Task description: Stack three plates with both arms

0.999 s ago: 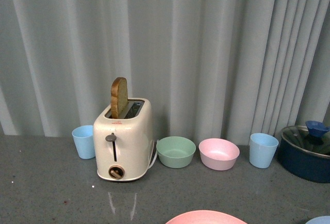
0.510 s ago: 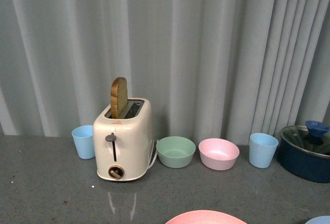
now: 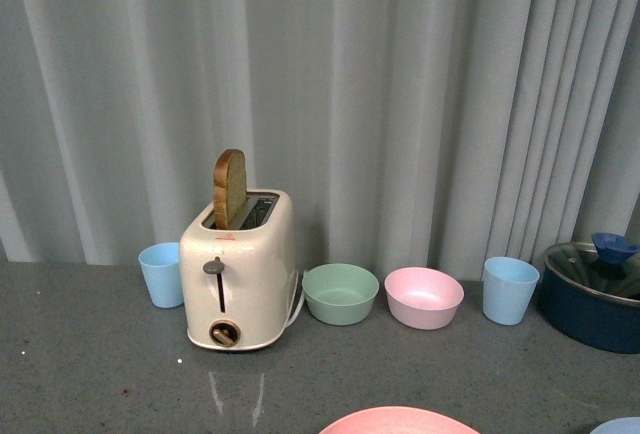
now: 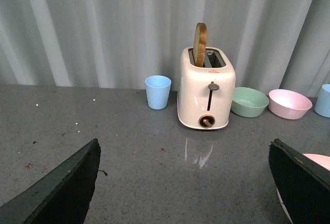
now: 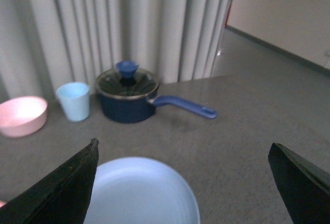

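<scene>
The pink plate (image 3: 398, 421) shows only as its far rim at the front view's bottom edge; a sliver of it also shows in the left wrist view (image 4: 318, 160). The light blue plate (image 5: 142, 193) lies flat on the table between my right gripper's fingers; its rim peeks into the front view's bottom right corner (image 3: 618, 426). The cream plate is out of view. My left gripper (image 4: 188, 182) is open and empty above bare table in front of the toaster. My right gripper (image 5: 183, 182) is open and empty above the blue plate.
A cream toaster (image 3: 240, 272) with a bread slice stands mid-table. Beside it are a blue cup (image 3: 161, 274), a green bowl (image 3: 341, 294), a pink bowl (image 3: 424, 297) and another blue cup (image 3: 510, 290). A dark blue lidded saucepan (image 5: 128, 99) stands at the right. Grey curtains hang behind.
The front view has shifted very slightly; nothing on the table has moved.
</scene>
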Motion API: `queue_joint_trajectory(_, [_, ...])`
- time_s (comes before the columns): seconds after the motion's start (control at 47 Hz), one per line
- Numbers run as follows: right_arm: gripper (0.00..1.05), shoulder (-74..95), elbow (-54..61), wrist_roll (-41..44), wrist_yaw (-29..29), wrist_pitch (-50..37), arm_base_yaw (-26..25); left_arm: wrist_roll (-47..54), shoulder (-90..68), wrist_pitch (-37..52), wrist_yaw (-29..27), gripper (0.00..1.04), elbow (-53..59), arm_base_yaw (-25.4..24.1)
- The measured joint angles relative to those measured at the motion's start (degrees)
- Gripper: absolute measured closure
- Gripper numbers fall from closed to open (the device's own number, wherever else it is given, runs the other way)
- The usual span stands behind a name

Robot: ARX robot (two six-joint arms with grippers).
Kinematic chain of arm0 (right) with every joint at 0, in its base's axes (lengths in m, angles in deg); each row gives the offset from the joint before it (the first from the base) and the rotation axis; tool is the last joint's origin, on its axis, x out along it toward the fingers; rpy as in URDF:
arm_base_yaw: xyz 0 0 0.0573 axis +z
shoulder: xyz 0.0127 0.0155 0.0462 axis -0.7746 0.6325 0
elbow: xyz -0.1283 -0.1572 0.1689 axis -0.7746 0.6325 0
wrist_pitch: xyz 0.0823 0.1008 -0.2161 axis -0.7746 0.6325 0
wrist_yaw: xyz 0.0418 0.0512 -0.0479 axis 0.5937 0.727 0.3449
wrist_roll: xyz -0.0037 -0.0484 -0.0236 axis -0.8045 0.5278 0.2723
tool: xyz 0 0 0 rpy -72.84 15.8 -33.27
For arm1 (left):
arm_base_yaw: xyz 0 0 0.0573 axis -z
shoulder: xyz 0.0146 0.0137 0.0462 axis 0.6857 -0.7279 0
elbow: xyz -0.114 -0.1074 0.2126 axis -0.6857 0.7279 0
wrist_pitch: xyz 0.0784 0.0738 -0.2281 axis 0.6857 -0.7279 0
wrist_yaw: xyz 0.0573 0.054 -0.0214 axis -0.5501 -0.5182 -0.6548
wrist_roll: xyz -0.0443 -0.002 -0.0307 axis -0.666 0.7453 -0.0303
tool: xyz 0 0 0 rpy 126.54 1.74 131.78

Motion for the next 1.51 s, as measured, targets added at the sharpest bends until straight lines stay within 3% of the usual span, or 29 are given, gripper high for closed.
queue_joint_trajectory(0.106, [0.07, 15.2, -4.8, -0.4, 9.1, -12.9, -10.0, 0.0, 0.0, 0.0, 0.0, 0.07, 0.0, 0.0])
queue_joint_trajectory(0.213, [0.07, 32.4, -12.5, -3.0, 19.7, -18.4, -19.3, 0.0, 0.0, 0.0, 0.0, 0.07, 0.0, 0.0])
queue_joint_trajectory(0.404, [0.07, 55.0, -26.1, -7.2, 28.9, -14.4, -29.9, 0.0, 0.0, 0.0, 0.0, 0.07, 0.0, 0.0])
queue_joint_trajectory(0.531, [0.07, 68.9, -36.5, -7.0, 33.0, -5.5, -34.8, 0.0, 0.0, 0.0, 0.0, 0.07, 0.0, 0.0])
queue_joint_trajectory(0.829, [0.07, 84.0, -45.2, 2.8, 36.4, 6.4, -38.4, 0.0, 0.0, 0.0, 0.0, 0.07, 0.0, 0.0])
queue_joint_trajectory(1.084, [0.07, 88.0, -43.4, 15.8, 38.6, 4.9, -36.7, 0.0, 0.0, 0.0, 0.0, 0.07, 0.0, 0.0])
queue_joint_trajectory(1.509, [0.07, 91.4, -40.3, 19.3, 40.6, 1.3, -35.3, 0.0, 0.0, 0.0, 0.0, 0.07, 0.0, 0.0])
